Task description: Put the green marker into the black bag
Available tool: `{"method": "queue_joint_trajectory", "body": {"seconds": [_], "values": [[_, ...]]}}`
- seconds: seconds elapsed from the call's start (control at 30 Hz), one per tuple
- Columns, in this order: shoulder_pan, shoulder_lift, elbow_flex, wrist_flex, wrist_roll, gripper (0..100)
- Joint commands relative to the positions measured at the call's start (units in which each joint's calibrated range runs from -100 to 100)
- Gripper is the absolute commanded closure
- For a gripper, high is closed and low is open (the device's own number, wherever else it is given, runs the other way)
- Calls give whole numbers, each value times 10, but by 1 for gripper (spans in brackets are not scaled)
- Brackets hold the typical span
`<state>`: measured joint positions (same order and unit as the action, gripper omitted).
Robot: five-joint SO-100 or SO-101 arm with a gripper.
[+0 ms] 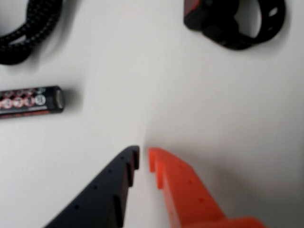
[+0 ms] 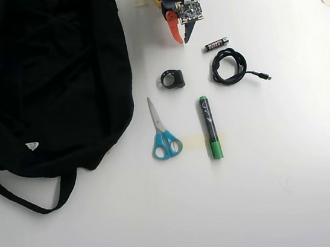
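Note:
The green marker lies on the white table in the overhead view, black barrel upright in the picture, green cap at its lower end. The black bag fills the upper left, its strap looping out below. My gripper hangs at the top centre, well above the marker and right of the bag. In the wrist view its black finger and orange finger stand almost together with nothing between them; the gripper is shut. The marker and the bag are out of the wrist view.
A small black battery lies just right of the gripper. A coiled black cable sits below it. A black ring-shaped item and blue-handled scissors lie between bag and marker.

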<state>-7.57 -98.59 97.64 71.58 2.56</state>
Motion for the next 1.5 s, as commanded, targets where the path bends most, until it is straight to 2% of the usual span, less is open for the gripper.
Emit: {"method": "queue_joint_trajectory", "body": {"seconds": [0.0,1.47], "values": [[-4,-4,16,-1,1,98],[-4,-4,16,-9,0,97]]}}
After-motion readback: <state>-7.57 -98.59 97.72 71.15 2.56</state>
